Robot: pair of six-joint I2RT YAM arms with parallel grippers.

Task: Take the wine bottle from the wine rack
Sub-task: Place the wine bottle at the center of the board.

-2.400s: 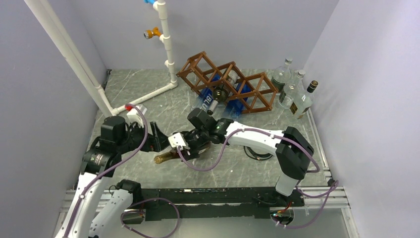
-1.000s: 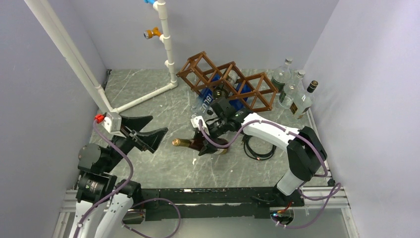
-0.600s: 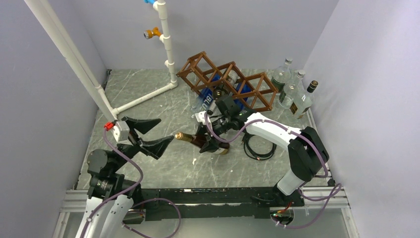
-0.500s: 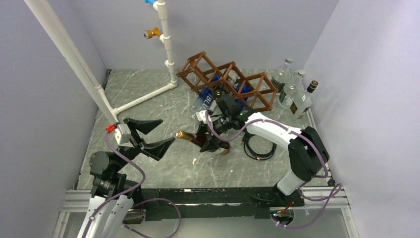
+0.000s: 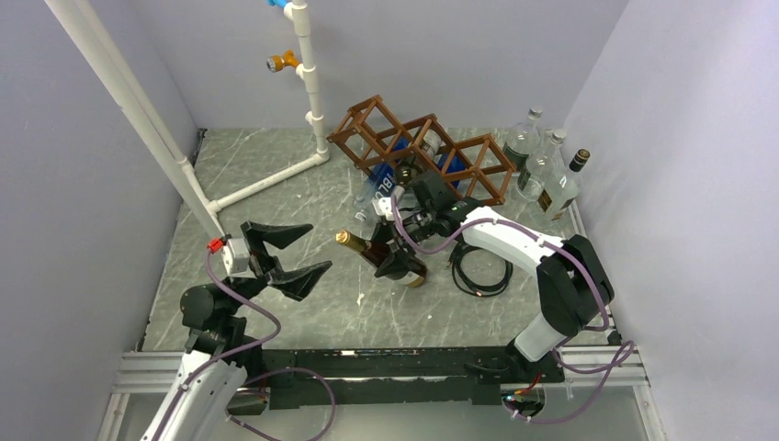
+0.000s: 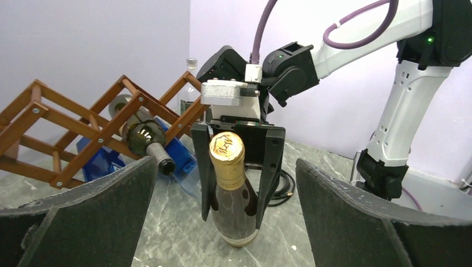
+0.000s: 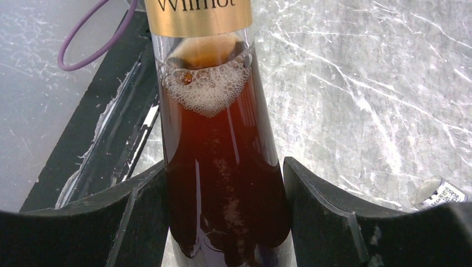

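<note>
Along the back of the grey marbled table [image 5: 276, 175]: brown wooden lattice wine rack [image 5: 432, 124], with another dark bottle [image 6: 147, 139] lying in a lower cell, neck poking out. Just in front of the rack and clear of it: dark brown glass wine bottle with gold foil top [image 5: 372, 250], tilted. Clamped around its upper body by the right gripper [image 5: 401, 266], one black finger each side. Left gripper [image 5: 317, 248] spread wide, empty, facing the foil top, not touching. Cannot tell whether the base touches the table.
</note>
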